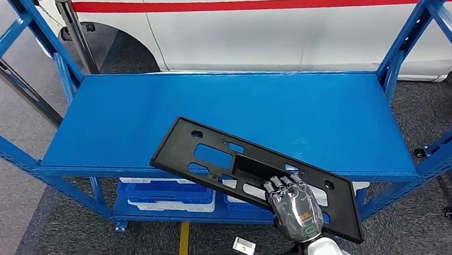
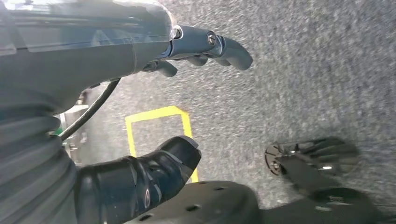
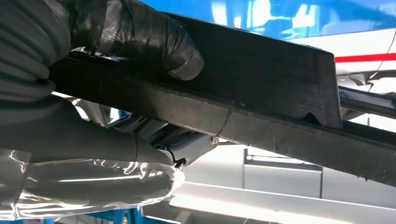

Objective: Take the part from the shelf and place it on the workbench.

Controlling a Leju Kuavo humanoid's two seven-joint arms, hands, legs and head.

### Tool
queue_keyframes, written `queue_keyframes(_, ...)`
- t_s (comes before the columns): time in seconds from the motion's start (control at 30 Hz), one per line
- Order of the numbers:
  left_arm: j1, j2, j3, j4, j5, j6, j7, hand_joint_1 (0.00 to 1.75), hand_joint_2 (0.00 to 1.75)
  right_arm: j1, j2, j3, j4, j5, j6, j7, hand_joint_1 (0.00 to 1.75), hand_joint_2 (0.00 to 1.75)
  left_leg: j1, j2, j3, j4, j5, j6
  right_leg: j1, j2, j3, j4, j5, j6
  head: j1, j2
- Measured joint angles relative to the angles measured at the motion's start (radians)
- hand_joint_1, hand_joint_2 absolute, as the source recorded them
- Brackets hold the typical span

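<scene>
My right hand (image 1: 296, 208) grips the part (image 1: 238, 163), a long black panel with cut-out slots, near the middle of one long edge; my fingers (image 1: 284, 185) lie over its upper face and, in the right wrist view, my thumb (image 3: 154, 39) clamps the opposite face of the same rim. From my fingers the panel runs away and to the left, its far end over the blue shelf board (image 1: 149, 109) and its near end projecting past the front edge; whether that far end touches the board cannot be told.

Step in hand, as I judge it: carrying the panel clear of the rack. Because I hold it near the middle of one long edge, the free side will tend to sag and twist about my fingers. The lift should be slow and level, the grip kept firm, and the far corner watched against the blue upright (image 1: 414, 33) beyond my fingers on the right.

Pose: my right forearm rises from below, back of the hand upward, wrist roughly in line with the panel. My left hand (image 2: 140, 116) hangs over grey carpet (image 2: 303, 74); its fingers (image 2: 219, 46) and thumb (image 2: 154, 172) stand apart, holding nothing.
</scene>
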Motion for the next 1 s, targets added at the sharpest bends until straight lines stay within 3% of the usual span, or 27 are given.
queue_keyframes(0.03, -0.001, 0.000, 0.000, 0.000, 0.000, -0.001, 0.000, 0.00, 1.75, 0.000, 0.000, 0.000, 0.000, 0.000, 0.000, 0.000, 1.75, 1.75, -0.003, 0.000, 0.011, -0.028, -0.005, 0.004, -0.001, -0.001, -0.002, -0.004, 0.012, 0.006, 0.000, 0.000)
queue_keyframes(0.1, 0.000, 0.000, 0.001, 0.000, 0.000, -0.004, 0.000, 0.00, 1.75, 0.002, -0.001, 0.000, 0.000, 0.000, 0.001, 0.000, 1.75, 1.75, -0.002, 0.003, -0.003, -0.037, 0.016, 0.014, -0.002, -0.001, -0.006, -0.012, 0.025, 0.019, 0.000, 0.000)
queue_keyframes(0.13, 0.000, -0.001, 0.001, 0.000, 0.000, -0.005, 0.000, 0.00, 1.75, 0.002, -0.002, 0.000, 0.000, 0.000, 0.001, 0.000, 1.75, 1.75, 0.001, 0.005, -0.013, -0.041, 0.031, 0.020, -0.003, 0.001, -0.012, -0.003, 0.006, 0.024, 0.001, 0.000)
queue_keyframes(0.17, 0.001, -0.001, 0.001, 0.001, 0.000, -0.006, 0.001, 0.00, 1.75, 0.003, -0.002, 0.000, 0.000, 0.000, 0.001, 0.001, 1.75, 1.75, 0.003, 0.009, -0.026, -0.043, 0.046, 0.026, -0.004, 0.003, -0.022, 0.023, -0.034, 0.029, 0.001, 0.000)
queue_keyframes(0.23, 0.001, -0.001, 0.001, 0.001, 0.000, -0.009, 0.001, 0.00, 1.75, 0.004, -0.003, 0.000, 0.000, 0.000, 0.001, 0.002, 1.75, 1.75, 0.003, 0.012, -0.056, -0.041, 0.071, 0.034, -0.008, 0.006, -0.044, 0.131, -0.147, 0.036, 0.001, 0.000)
queue_keyframes(0.27, 0.001, -0.001, 0.001, 0.001, 0.000, -0.010, 0.001, 0.00, 1.75, 0.004, -0.004, 0.000, 0.000, 0.000, 0.001, 0.002, 1.75, 1.75, 0.003, 0.013, -0.073, -0.038, 0.082, 0.035, -0.009, 0.006, -0.051, 0.194, -0.182, 0.039, 0.000, 0.000)
queue_keyframes(0.3, 0.001, -0.001, 0.001, 0.001, -0.001, -0.011, 0.001, 0.00, 1.75, 0.004, -0.004, 0.000, 0.000, 0.000, 0.001, 0.002, 1.75, 1.75, 0.003, 0.013, -0.091, -0.033, 0.094, 0.035, -0.009, 0.006, -0.050, 0.244, -0.188, 0.041, 0.000, 0.000)
queue_keyframes(0.33, 0.001, -0.001, 0.001, 0.001, -0.001, -0.012, 0.001, 0.00, 1.75, 0.004, -0.004, 0.000, 0.001, 0.000, 0.001, 0.002, 1.75, 1.75, 0.003, 0.013, -0.111, -0.027, 0.104, 0.033, -0.010, 0.006, -0.038, 0.269, -0.169, 0.043, 0.000, 0.000)
queue_keyframes(0.37, 0.001, -0.001, 0.001, 0.001, -0.002, -0.012, 0.001, 0.00, 1.75, 0.004, -0.004, 0.000, 0.001, 0.000, 0.001, 0.003, 1.75, 1.75, 0.003, 0.014, -0.131, -0.019, 0.112, 0.030, -0.012, 0.006, -0.011, 0.262, -0.138, 0.044, 0.000, 0.000)
queue_keyframes(0.4, 0.001, -0.002, 0.001, 0.001, -0.002, -0.013, 0.001, 0.00, 1.75, 0.004, -0.005, 0.000, 0.001, 0.000, 0.001, 0.006, 1.75, 1.75, 0.004, 0.014, -0.149, -0.009, 0.120, 0.026, -0.014, 0.006, 0.034, 0.220, -0.115, 0.044, 0.000, 0.000)
queue_keyframes(0.43, 0.001, -0.002, 0.001, 0.001, -0.003, -0.013, 0.001, 0.00, 1.75, 0.005, -0.007, 0.000, 0.000, 0.000, 0.000, 0.012, 1.75, 1.75, 0.003, 0.013, -0.164, 0.001, 0.125, 0.022, -0.014, 0.006, 0.088, 0.152, -0.116, 0.042, 0.000, 0.000)
queue_keyframes(0.5, 0.001, -0.003, 0.001, 0.001, -0.005, -0.013, 0.002, 0.00, 1.75, 0.009, -0.015, 0.000, -0.005, 0.000, -0.002, 0.034, 1.75, 1.75, 0.001, 0.012, -0.183, 0.014, 0.137, 0.012, -0.010, 0.007, 0.169, 0.028, -0.151, 0.033, 0.000, 0.000)
queue_keyframes(0.53, 0.002, -0.004, 0.002, 0.001, -0.004, -0.012, 0.002, 0.00, 1.75, 0.014, -0.022, 0.001, -0.009, 0.000, -0.004, 0.047, 1.75, 1.75, 0.001, 0.011, -0.189, 0.015, 0.146, 0.006, -0.005, 0.008, 0.182, -0.002, -0.165, 0.027, 0.000, 0.000)
queue_keyframes(0.6, 0.004, -0.005, 0.003, 0.001, 0.000, -0.009, 0.001, 0.00, 1.75, 0.026, -0.037, 0.001, -0.015, 0.000, -0.008, 0.067, 1.75, 1.75, 0.003, 0.010, -0.197, 0.016, 0.156, -0.006, -0.005, 0.005, 0.171, -0.012, -0.154, 0.009, 0.000, 0.000)
queue_keyframes(0.63, 0.006, -0.005, 0.004, 0.001, 0.003, -0.007, 0.000, 0.00, 1.75, 0.032, -0.044, 0.002, -0.018, 0.000, -0.009, 0.076, 1.75, 1.75, 0.005, 0.009, -0.205, 0.027, 0.139, -0.012, -0.006, 0.003, 0.162, -0.013, -0.143, -0.001, 0.000, 0.000)
queue_keyframes(0.7, 0.008, -0.006, 0.007, 0.001, 0.006, -0.004, 0.000, 0.00, 1.75, 0.042, -0.054, 0.003, -0.024, 0.000, -0.012, 0.091, 1.75, 1.75, 0.009, 0.007, -0.230, 0.101, 0.056, -0.021, -0.007, 0.000, 0.141, -0.015, -0.122, -0.018, -0.001, 0.000)
queue_keyframes(0.77, 0.009, -0.006, 0.007, 0.001, 0.006, -0.003, -0.001, 0.00, 1.75, 0.055, -0.058, 0.003, -0.029, 0.000, -0.022, 0.093, 1.75, 1.75, 0.011, 0.007, -0.256, 0.225, -0.031, -0.027, -0.004, 0.000, 0.113, -0.010, -0.104, -0.024, -0.001, 0.000)
queue_keyframes(0.8, 0.009, -0.006, 0.007, 0.001, 0.006, -0.003, -0.002, 0.00, 1.75, 0.064, -0.057, 0.003, -0.030, -0.004, -0.031, 0.083, 1.75, 1.75, 0.011, 0.007, -0.258, 0.272, -0.046, -0.030, -0.003, -0.001, 0.098, -0.007, -0.095, -0.024, -0.001, 0.000)
queue_keyframes(0.83, 0.009, -0.006, 0.007, 0.001, 0.006, -0.002, -0.002, 0.00, 1.75, 0.075, -0.053, 0.003, -0.031, -0.014, -0.040, 0.065, 1.75, 1.75, 0.011, 0.007, -0.246, 0.290, -0.038, -0.030, -0.001, -0.002, 0.084, -0.003, -0.087, -0.024, -0.001, 0.000)
queue_keyframes(0.87, 0.009, -0.007, 0.007, 0.001, 0.003, 0.000, -0.003, 0.00, 1.75, 0.088, -0.045, 0.002, -0.032, -0.035, -0.048, 0.041, 1.75, 1.75, 0.011, 0.006, -0.217, 0.271, -0.013, -0.028, 0.000, -0.003, 0.070, 0.001, -0.079, -0.023, -0.001, 0.000)
queue_keyframes(0.93, 0.006, -0.014, 0.008, 0.001, -0.006, 0.014, 0.002, 0.00, 1.75, 0.111, -0.019, -0.002, -0.037, -0.122, -0.060, -0.021, 1.75, 1.75, 0.008, 0.005, -0.119, 0.147, 0.027, -0.016, 0.003, -0.002, 0.047, 0.007, -0.063, -0.020, -0.001, 0.000)
queue_keyframes(1.0, 0.000, -0.028, 0.007, 0.001, -0.015, 0.033, 0.006, 0.00, 1.75, 0.125, 0.012, -0.006, -0.043, -0.271, -0.061, -0.094, 1.75, 1.75, 0.001, 0.003, -0.039, 0.018, 0.025, -0.005, 0.003, -0.003, 0.034, 0.007, -0.045, -0.011, -0.001, 0.000)
